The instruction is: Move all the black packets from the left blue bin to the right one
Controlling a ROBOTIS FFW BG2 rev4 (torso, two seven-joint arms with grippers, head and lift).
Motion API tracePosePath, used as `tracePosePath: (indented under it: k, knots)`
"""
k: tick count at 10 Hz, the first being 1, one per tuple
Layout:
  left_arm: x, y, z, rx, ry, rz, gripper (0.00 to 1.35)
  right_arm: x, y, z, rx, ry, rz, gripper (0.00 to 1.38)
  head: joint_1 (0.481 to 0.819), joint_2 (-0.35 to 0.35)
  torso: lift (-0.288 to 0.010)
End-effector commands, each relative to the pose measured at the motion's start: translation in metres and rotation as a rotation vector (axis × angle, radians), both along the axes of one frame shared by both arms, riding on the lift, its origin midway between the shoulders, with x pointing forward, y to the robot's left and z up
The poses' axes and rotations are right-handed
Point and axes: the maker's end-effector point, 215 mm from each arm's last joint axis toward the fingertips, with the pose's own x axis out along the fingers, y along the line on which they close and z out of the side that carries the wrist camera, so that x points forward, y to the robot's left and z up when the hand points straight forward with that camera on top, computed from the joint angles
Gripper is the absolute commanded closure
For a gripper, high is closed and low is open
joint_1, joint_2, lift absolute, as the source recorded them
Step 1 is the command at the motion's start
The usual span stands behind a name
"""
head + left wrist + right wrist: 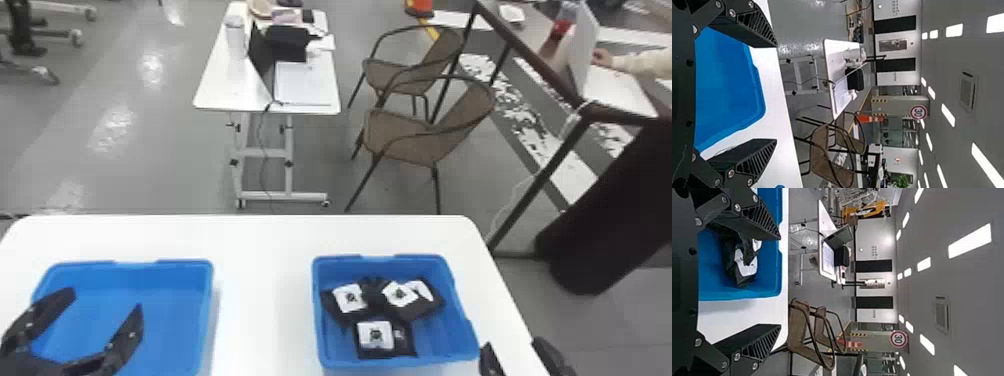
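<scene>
Left gripper (pixel 106 298): closest to me, open wide, its two black fingers spread over the left blue bin (pixel 175 274).
Right gripper (pixel 512 342): open too, its fingers well parted, just beside the right blue bin (pixel 447 335), by the table's right edge.
Black packets (pixel 376 336): clustered down in the right blue bin, white labels showing, each with a little dark figure; one lies at the front, the others behind it to left and right, some overlapping.
Work table (pixel 265 300): white, round-cornered, holding both bins with a strip of tabletop between them.
Wheeled table (pixel 217 92): farther back, carrying a pale tumbler (pixel 235 37) and a black case (pixel 290 42).
Armchairs (pixel 395 132): two, brown-seated with dark frames, near that wheeled table, one behind the other.
Traffic cone (pixel 420 7): orange, back beyond the chairs.
</scene>
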Motion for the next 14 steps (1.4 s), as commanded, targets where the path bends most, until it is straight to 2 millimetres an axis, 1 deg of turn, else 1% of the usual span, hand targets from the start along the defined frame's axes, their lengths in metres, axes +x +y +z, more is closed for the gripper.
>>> tracePosePath:
  k: [1, 2, 4, 9, 10, 14]
  knots:
    - [0.001, -0.001, 0.001, 0.006, 0.0, -0.014, 0.18, 0.003, 0.011, -0.002, 0.016, 0.005, 0.017, 0.24, 0.695, -0.165, 0.0]
    - [0.001, -0.001, 0.0, 0.007, 0.001, -0.015, 0.18, 0.004, 0.015, -0.002, 0.017, 0.004, 0.024, 0.24, 0.695, -0.154, 0.0]
    - [-0.001, -0.001, -0.003, -0.005, 0.01, -0.005, 0.18, 0.005, 0.015, -0.002, 0.018, 0.003, 0.025, 0.24, 0.695, -0.142, 0.0]
    - [-0.001, -0.002, -0.005, -0.009, 0.016, -0.011, 0.18, 0.011, 0.015, 0.001, 0.021, -0.003, 0.024, 0.24, 0.695, -0.139, 0.0]
    - [-0.002, -0.002, -0.008, -0.021, 0.018, -0.006, 0.18, 0.012, 0.015, 0.002, 0.023, -0.003, 0.024, 0.24, 0.695, -0.139, 0.0]
    - [-0.003, -0.003, -0.011, -0.036, 0.025, 0.0, 0.18, 0.012, 0.015, 0.001, 0.027, 0.0, 0.024, 0.24, 0.695, -0.142, 0.0]
